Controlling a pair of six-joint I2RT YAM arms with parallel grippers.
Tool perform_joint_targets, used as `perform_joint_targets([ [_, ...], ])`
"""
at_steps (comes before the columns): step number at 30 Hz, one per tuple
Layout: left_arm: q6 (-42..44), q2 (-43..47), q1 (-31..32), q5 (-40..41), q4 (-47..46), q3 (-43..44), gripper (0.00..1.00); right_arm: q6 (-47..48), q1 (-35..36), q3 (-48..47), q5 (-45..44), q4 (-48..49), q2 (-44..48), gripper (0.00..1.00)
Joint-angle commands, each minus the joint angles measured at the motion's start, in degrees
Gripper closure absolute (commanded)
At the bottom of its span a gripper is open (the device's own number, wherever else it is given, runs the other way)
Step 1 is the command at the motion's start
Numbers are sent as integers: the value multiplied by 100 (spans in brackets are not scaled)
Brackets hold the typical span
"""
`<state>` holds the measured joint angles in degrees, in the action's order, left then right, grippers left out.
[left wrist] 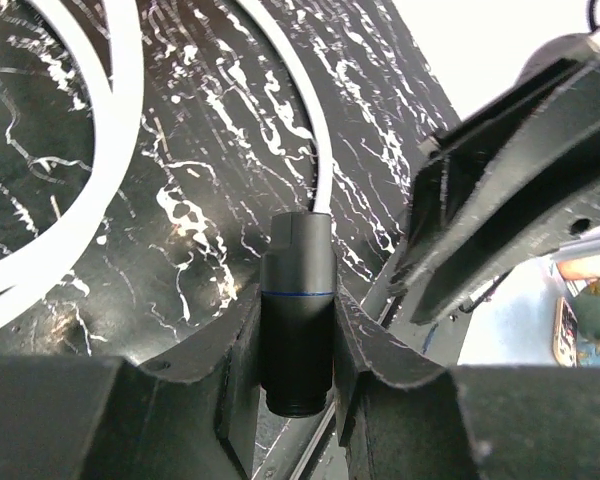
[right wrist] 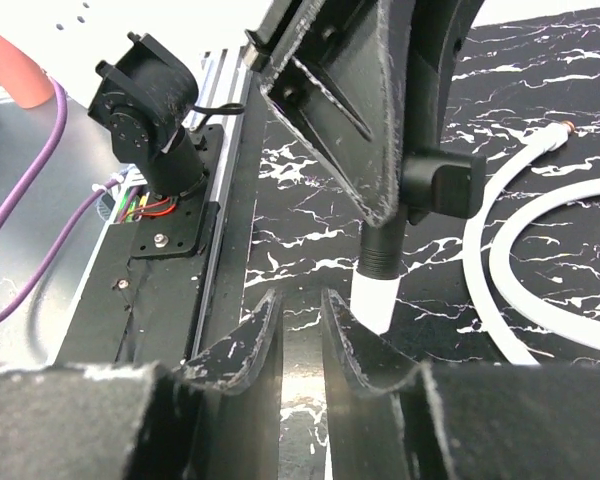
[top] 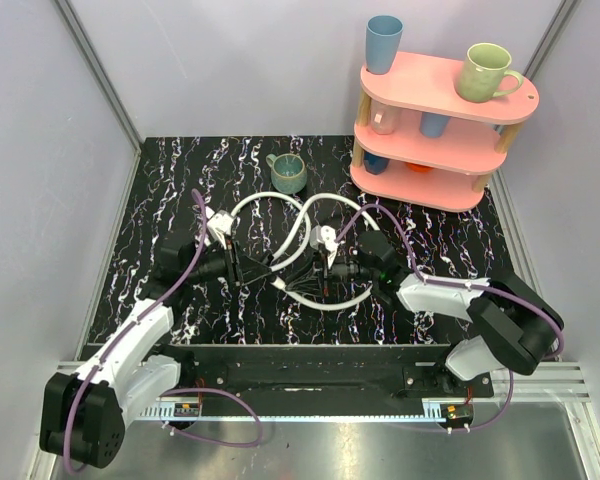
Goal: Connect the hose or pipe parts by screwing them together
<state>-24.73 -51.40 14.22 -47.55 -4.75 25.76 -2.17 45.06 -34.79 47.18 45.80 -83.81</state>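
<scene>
Black fitting point(left wrist: 298, 300), near the right gripper, clenched in left gripper point(left wrist: 298, 335); right gripper point(right wrist: 302, 312) slightly parted, empty. Skewed mating could cross-thread hoses point(top: 265, 198).

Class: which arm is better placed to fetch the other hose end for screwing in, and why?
Right. The right fingers are empty and slightly apart; the left fingers are shut on the black fitting; a free hose end lies nearby.
</scene>
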Motion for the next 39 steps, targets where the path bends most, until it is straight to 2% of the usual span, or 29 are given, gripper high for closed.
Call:
perform_joint_targets([
  [1,-242,-11,-24,622,-123,254,100,-134,29,77,-146,342,260,70],
  [3,-313,-2,-24,895,-26,281,100,-143,38,130,-366,359,321,64],
  [7,-724,-2,-16,1230,141,395,100,41,170,489,-1418,772,383,52],
  [14,-1525,42,-24,1608,430,509,100,1498,978,622,-2967,886,147,25],
  [19,-1938,270,-24,1801,888,676,100,1983,1294,500,-3671,1194,-249,15],
  [25,-2273,613,-16,2048,1108,720,100,2572,1514,244,-4356,1361,-768,15],
  [35,-2563,859,-24,2127,1459,773,100,3258,1726,-116,-4683,1449,-1163,19],
  [39,-2721,930,-24,2180,1460,711,100,3364,1796,-265,-4691,1475,-1295,25],
])
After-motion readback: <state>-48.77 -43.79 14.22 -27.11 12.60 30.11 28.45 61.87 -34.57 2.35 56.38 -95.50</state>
